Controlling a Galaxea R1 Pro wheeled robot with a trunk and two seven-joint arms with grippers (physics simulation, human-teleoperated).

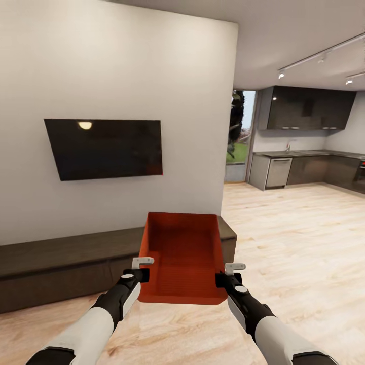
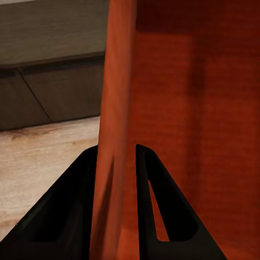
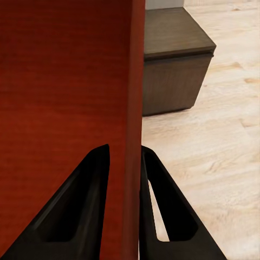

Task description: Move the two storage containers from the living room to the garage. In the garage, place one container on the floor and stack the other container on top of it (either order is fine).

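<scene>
Here both jaws pinch opposite thin walls of the lidless orange-red storage container (image 1: 183, 256).

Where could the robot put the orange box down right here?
Bare wood floor stretches from the dark bench to the kitchen cabinets. The benchtop looks bare too. The storage container itself fills the space between left gripper and right gripper.

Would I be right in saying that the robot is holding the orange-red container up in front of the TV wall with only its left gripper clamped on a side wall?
Not quite: both grippers hold it. The left gripper clamps one side wall of the container and the right gripper clamps the opposite wall. The right wrist view shows its fingers straddling that wall; the rest stands.
</scene>
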